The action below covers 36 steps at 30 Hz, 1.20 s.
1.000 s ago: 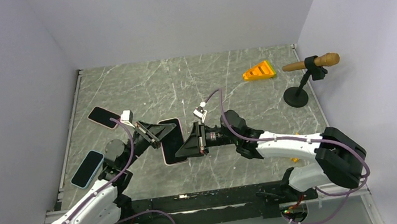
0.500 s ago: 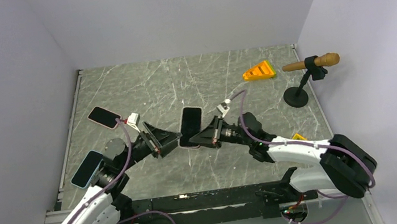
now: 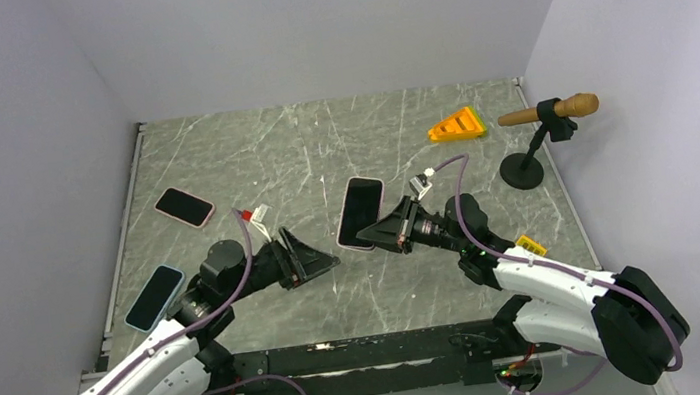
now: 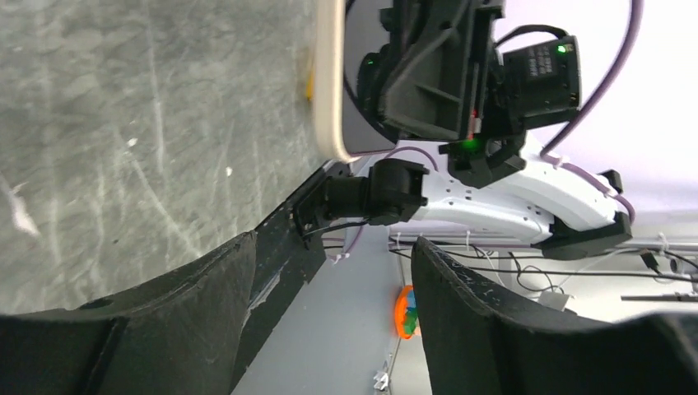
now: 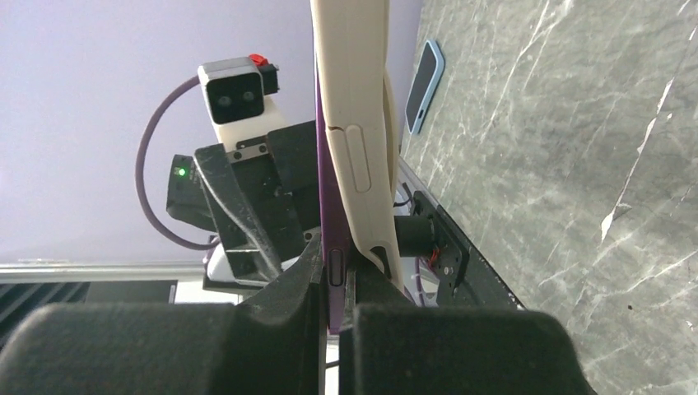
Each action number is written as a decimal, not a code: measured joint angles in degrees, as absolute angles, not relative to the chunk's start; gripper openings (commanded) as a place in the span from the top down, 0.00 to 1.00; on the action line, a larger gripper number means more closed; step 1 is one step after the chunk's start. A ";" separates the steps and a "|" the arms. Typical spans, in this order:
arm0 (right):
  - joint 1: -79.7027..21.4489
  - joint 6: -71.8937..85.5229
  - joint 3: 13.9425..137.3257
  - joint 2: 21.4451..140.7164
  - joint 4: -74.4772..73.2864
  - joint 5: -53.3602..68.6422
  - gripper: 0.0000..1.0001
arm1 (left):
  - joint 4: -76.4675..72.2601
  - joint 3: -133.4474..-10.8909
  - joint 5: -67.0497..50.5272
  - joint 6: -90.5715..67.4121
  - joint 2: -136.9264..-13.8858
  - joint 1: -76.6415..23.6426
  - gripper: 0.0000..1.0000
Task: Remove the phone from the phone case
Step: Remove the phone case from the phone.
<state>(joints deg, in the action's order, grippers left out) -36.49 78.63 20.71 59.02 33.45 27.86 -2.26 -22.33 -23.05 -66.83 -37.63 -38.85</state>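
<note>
A dark-screened phone (image 3: 360, 212) in a cream phone case is held above the middle of the table. My right gripper (image 3: 386, 232) is shut on its near end. In the right wrist view the jaws pinch the phone's purple edge (image 5: 333, 267), and the cream case (image 5: 354, 123) stands slightly away from that edge at the gripped corner. My left gripper (image 3: 321, 258) hangs open a short way left of the phone, apart from it. In the left wrist view, nothing lies between the fingers of the left gripper (image 4: 333, 243), and the case edge (image 4: 328, 82) shows beyond them.
A pink-cased phone (image 3: 184, 207) and a blue-cased phone (image 3: 154, 297) lie on the table at the left. An orange wedge (image 3: 456, 125) sits at the back right, beside a black stand (image 3: 522, 172) holding a wooden handle (image 3: 549, 112). A small yellow item (image 3: 530, 244) lies by the right arm.
My left gripper has opened, let go of the phone and moved toward the near side. The right gripper has carried the phone to the right and farther back.
</note>
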 measured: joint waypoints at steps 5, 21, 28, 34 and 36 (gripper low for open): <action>-36.49 79.55 20.34 59.57 35.11 29.23 1.00 | -9.69 -22.17 -22.00 -67.18 -40.58 -41.54 0.42; -36.51 81.67 18.24 59.51 39.33 30.17 1.00 | -17.17 -22.09 -18.57 -68.23 -46.28 -42.41 0.54; -36.58 82.15 18.22 59.51 40.86 30.39 1.00 | -19.53 -22.09 -18.59 -68.47 -47.11 -42.63 0.73; -36.84 82.37 18.17 59.29 41.25 30.20 1.00 | -21.06 -22.00 -18.81 -68.45 -48.27 -42.63 0.76; -36.91 82.30 18.17 59.27 41.23 30.04 1.00 | -21.56 -21.85 -18.81 -68.36 -48.38 -42.63 0.85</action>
<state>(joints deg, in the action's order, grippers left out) -36.91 82.30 18.17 59.27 41.23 30.04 -21.56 -21.85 -18.81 -68.36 -48.38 -42.63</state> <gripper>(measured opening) 0.077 0.253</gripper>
